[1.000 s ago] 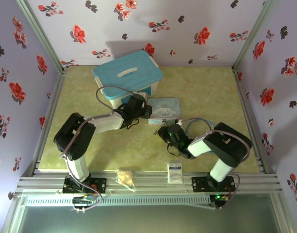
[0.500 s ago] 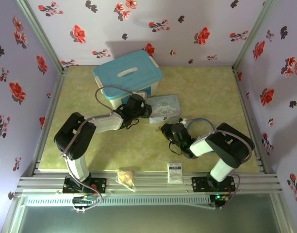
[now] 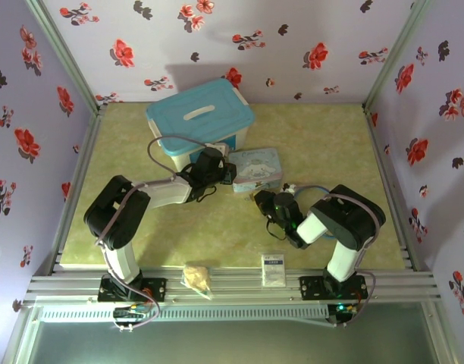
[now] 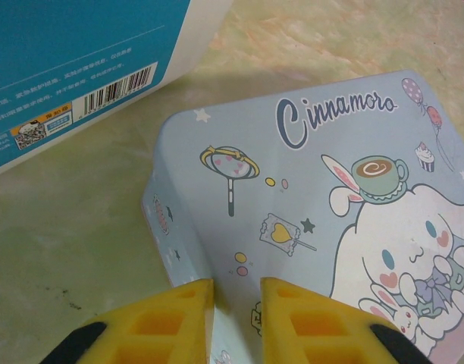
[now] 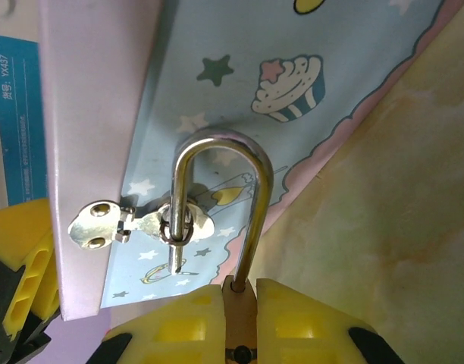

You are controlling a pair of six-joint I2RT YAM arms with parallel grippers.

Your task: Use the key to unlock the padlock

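I see one padlock (image 5: 252, 227), its brass body under a silvery shackle hooked through the hasp (image 5: 141, 224) of the one tin (image 5: 239, 45). My right gripper (image 5: 239, 303) clamps that body. The left wrist view adds the tin's cartoon lid, with my left gripper (image 4: 237, 292) part open at its edge.

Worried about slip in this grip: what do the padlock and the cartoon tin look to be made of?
Padlock: the shackle looks like polished steel, bright with mirror reflections; the body sliver between the right gripper's fingers is dull brown-gold, probably brass. Tin: seemingly thin printed sheet metal, smooth, faint sheen, crisp folded edges.
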